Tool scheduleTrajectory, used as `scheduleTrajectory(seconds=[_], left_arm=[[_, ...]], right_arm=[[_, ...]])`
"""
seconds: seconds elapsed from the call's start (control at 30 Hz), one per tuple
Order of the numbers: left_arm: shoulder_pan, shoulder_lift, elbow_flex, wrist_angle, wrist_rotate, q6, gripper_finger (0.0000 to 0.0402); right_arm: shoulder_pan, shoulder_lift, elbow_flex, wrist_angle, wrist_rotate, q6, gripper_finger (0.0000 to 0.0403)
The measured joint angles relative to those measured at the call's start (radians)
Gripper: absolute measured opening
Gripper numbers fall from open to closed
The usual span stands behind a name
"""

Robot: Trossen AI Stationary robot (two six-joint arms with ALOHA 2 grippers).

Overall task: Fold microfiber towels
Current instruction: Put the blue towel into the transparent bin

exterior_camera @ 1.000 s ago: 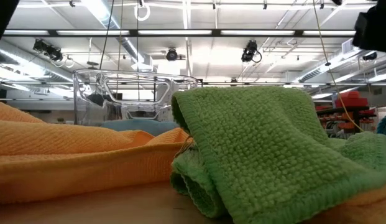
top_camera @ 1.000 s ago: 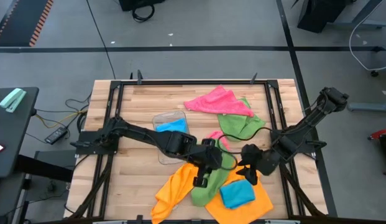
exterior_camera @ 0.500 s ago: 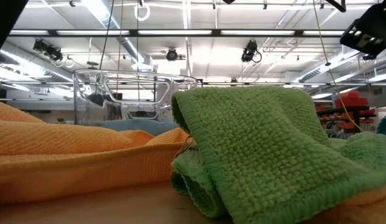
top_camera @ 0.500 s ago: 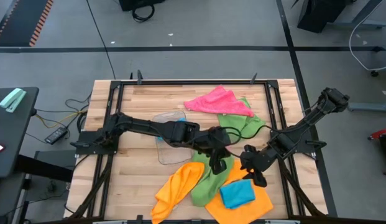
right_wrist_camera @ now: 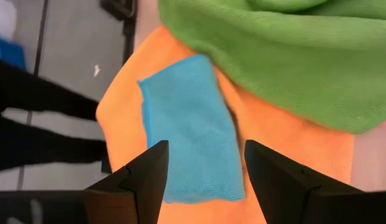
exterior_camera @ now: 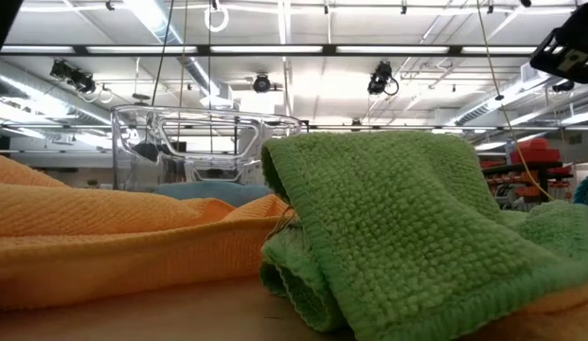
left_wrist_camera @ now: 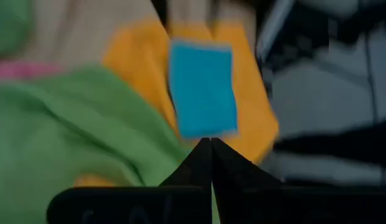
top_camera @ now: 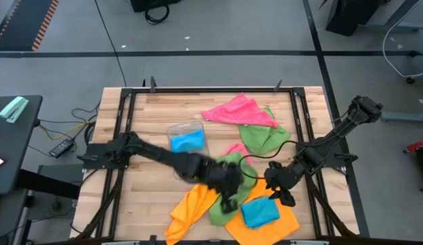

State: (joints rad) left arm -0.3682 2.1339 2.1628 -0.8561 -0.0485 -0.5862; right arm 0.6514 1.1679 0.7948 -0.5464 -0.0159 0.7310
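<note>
Several microfiber towels lie in a heap at the table's near middle. A crumpled green one (top_camera: 216, 209) (exterior_camera: 388, 227) rests on an orange one (top_camera: 187, 212) (exterior_camera: 114, 237). A small folded blue towel (top_camera: 259, 212) (right_wrist_camera: 189, 137) lies on another orange towel (top_camera: 283, 221). My left gripper (top_camera: 228, 203) (left_wrist_camera: 210, 143) is shut above the green towel, with nothing showing between its tips. My right gripper (top_camera: 283, 194) (right_wrist_camera: 202, 171) hangs open over the blue towel and touches nothing.
A clear tray (top_camera: 187, 139) (exterior_camera: 199, 142) with a blue cloth inside stands left of centre. A pink towel (top_camera: 238, 110) and a second green one (top_camera: 262, 136) lie at the far right. Bare wood (top_camera: 150, 177) shows on the left.
My left gripper swung from the heap's near side toward the far right, then came back toward the near edge, rolling its wrist. My right gripper stayed in place and rolled a little. The green towel in the low view has not moved.
</note>
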Motion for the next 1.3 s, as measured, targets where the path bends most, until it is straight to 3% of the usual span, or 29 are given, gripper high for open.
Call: scheduleTrajectory(seconds=[0.2, 0.37, 0.63, 1.3], left_arm=[[-0.093, -0.004, 0.0, -0.116, -0.025, 0.026, 0.0029], [-0.158, -0.004, 0.0, -0.119, -0.11, 0.107, 0.0017], [-0.192, -0.007, -0.015, -0.123, -0.14, 0.233, 0.0013], [-0.189, -0.019, -0.276, 0.077, -0.084, 0.265, 0.0012]], right_arm=[[0.02, 0.0, 0.0, 0.002, 0.061, 0.114, 0.022], [0.062, 0.0, 0.0, 0.008, 0.134, 0.242, 0.022], [0.14, 0.001, 0.0, 0.097, 0.24, 0.426, 0.022], [0.219, 0.153, 0.001, 0.204, 0.217, 0.663, 0.022]])
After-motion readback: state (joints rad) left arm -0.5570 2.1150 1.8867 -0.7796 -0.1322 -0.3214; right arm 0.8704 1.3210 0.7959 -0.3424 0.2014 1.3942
